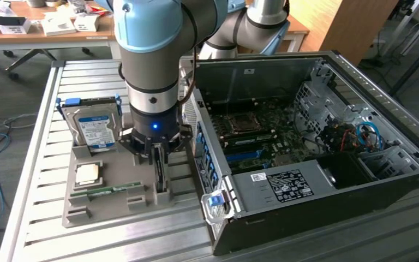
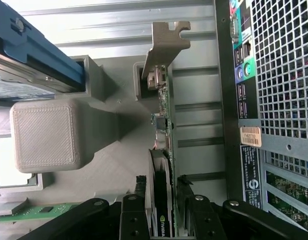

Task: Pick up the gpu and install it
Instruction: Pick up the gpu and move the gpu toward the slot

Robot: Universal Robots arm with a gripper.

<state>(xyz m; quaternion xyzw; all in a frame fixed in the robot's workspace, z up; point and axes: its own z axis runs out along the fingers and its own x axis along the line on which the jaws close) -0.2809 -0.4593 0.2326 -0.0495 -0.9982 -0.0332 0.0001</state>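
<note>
Pinched narrowly in gripper (image 2: pixel 163 212): gpu (image 2: pixel 163 125), kept on edge by holder (image 2: pixel 113 162) slot for top-down reach; open case (image 1: pixel 326 136) at holder's three o'clock, exterior view.

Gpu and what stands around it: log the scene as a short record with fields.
gpu: on edge in a slot of the gray holder, not yet installed
tool: lowered onto the gpu's upper edge
hard drive: upright in the same holder, on the exterior view's left of the gpu
memory stick: standing on its long edge in the holder
computer case: side open, on the exterior view's right of the holder
</note>
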